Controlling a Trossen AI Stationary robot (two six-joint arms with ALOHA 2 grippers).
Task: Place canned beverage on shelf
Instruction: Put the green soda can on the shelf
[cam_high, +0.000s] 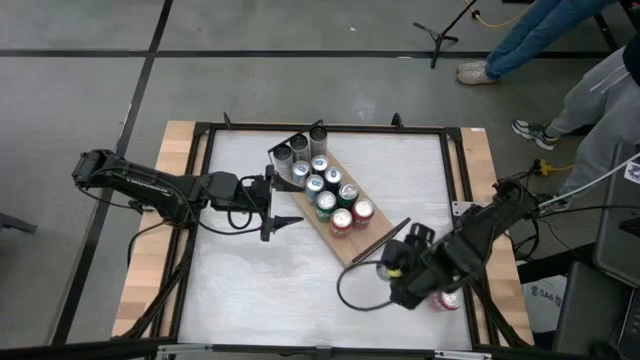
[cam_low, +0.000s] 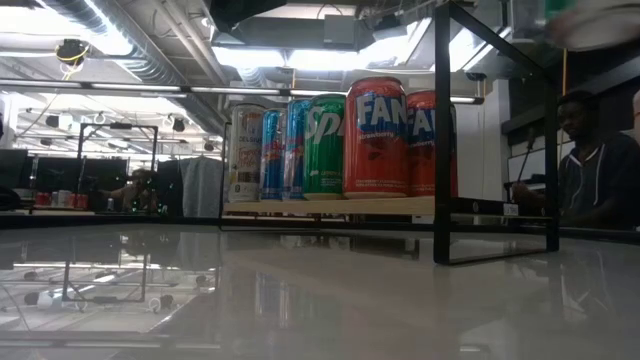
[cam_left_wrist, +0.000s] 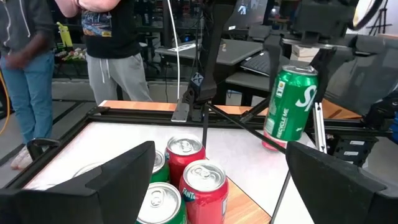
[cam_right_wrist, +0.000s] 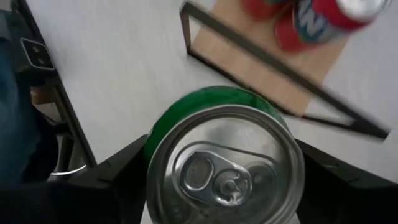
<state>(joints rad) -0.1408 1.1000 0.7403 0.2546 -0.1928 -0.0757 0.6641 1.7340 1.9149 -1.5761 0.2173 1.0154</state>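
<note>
- Two dark robot arms were over the white desk (cam_high: 260, 290), one at each side.
- Right gripper (cam_right_wrist: 217, 168): its fingers were clamped on the sides of a green aluminium beverage can (cam_right_wrist: 225, 163), upright with its silver pull-tab lid upward. The side grip probably kept the can level and left its base free for setting down.
- Green can, location: lifted off the desk beside the near, open end of the shelf; the left wrist view showed it (cam_left_wrist: 290, 102) clear of the surface, just beyond the black end rail.
- Long light-brown wooden shelf board with thin black metal rails (cam_high: 352, 243): lay diagonally across the desk. Red, green, blue and grey cans (cam_high: 322, 185) stood packed in rows at its far end; the end nearest the right gripper was bare wood, likely the free spot for the held can.
- Left gripper (cam_high: 283, 221): fingers spread, holding nothing, beside the shelf's long edge, near the blue and green cans; it seemed to be waiting.
- One further red can (cam_high: 447, 300) showed on the desk under the right arm.
</note>
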